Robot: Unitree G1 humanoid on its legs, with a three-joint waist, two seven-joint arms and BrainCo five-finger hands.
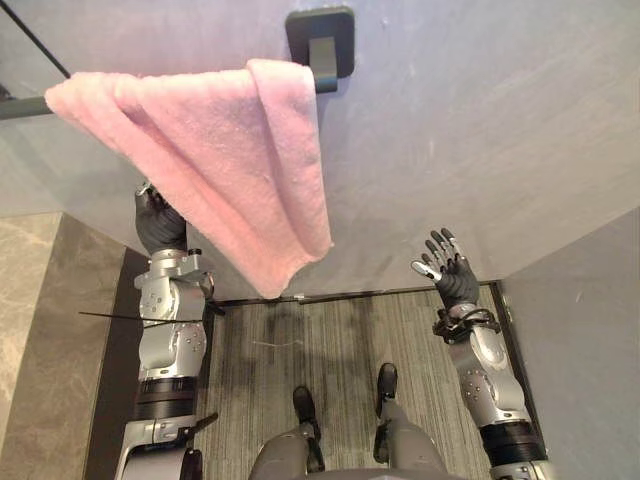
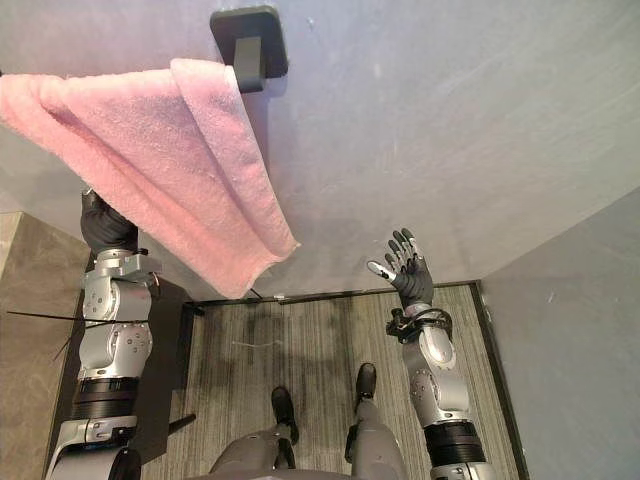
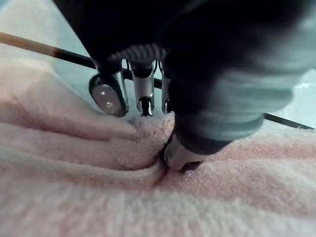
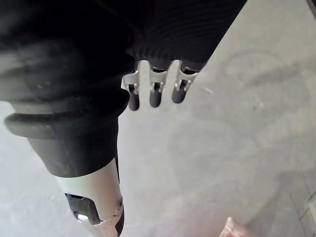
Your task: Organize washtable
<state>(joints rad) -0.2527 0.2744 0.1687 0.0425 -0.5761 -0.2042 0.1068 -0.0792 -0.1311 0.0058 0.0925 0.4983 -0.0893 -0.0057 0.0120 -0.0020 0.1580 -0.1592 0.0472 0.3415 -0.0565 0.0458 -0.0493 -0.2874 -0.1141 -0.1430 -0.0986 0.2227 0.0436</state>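
L robot hand [image 3: 143, 88] tight on pink towel [image 1: 230, 150] over rail [image 1: 20, 107], R robot hand [image 1: 452, 272] open, grey wall [image 1: 480, 120] behind

Towel [image 1: 230, 160]: plain pink, fuzzy nap, no print.
Bracket [image 1: 320, 40]: matte black.
Wall [image 1: 480, 130]: pale grey, faintly mottled.
Floor [image 1: 330, 340]: grey-brown, fine stripes.
Tile [image 1: 30, 300]: beige, marbled veining.
Right hand [image 1: 453, 278]: silver fingers, dark tips, dark ribbed cover.
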